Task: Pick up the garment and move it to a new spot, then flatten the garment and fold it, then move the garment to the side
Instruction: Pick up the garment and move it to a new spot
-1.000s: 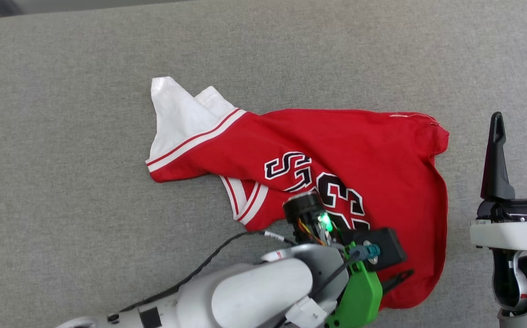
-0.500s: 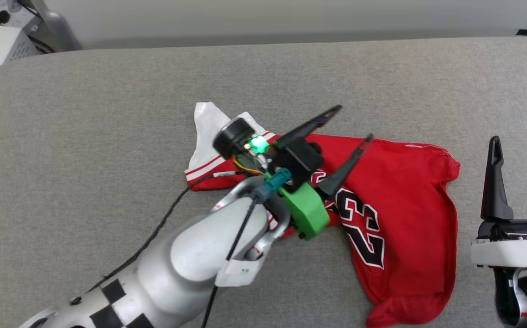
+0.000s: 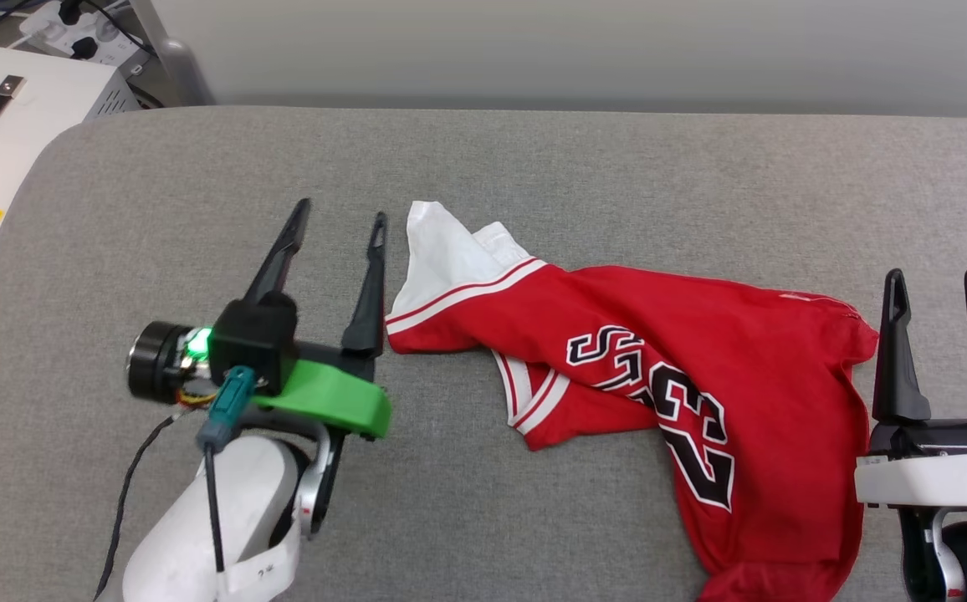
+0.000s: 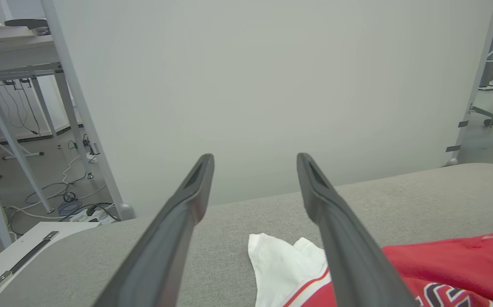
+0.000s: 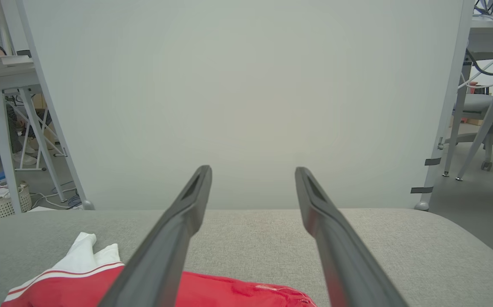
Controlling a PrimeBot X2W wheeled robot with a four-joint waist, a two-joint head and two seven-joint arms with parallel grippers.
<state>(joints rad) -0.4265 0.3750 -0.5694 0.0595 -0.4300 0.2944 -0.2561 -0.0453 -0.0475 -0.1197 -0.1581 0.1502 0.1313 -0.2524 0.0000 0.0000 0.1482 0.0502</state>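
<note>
1. Red jersey (image 3: 642, 368) lies crumpled on the grey pad (image 3: 534, 167), running from the centre of the head view out to 5 o'clock. Not flat, not folded.
2. White sleeve (image 3: 442, 259) sticks out at the jersey's 10 o'clock end, with striped trim (image 3: 467, 293) under it. Black "S" and "23" face up, reading sideways. Hem (image 3: 768, 577) is bunched at 5 o'clock and runs off the frame edge.
3. Left gripper (image 3: 341, 212) sits at 9 o'clock of the sleeve, fingers pointing to 12. Jaws are spread wide with nothing between them. Its right finger is just beside the sleeve edge; can't tell if it touches.
4. Right gripper (image 3: 935, 276) sits at 3 o'clock of the jersey, fingers pointing to 12. Jaws are wide apart and hold nothing. Its left finger is just beside the jersey's right edge.
5. Left wrist view: the sleeve shows low between the fingers, and the red body passes behind the right finger at 4 o'clock.
6. Right wrist view: the jersey sits at 7 o'clock, partly behind the left finger.
7. White panel (image 4: 272, 85) stands at 12 behind the pad; a white box (image 3: 23, 109) sits at 10 o'clock off the pad's corner.
</note>
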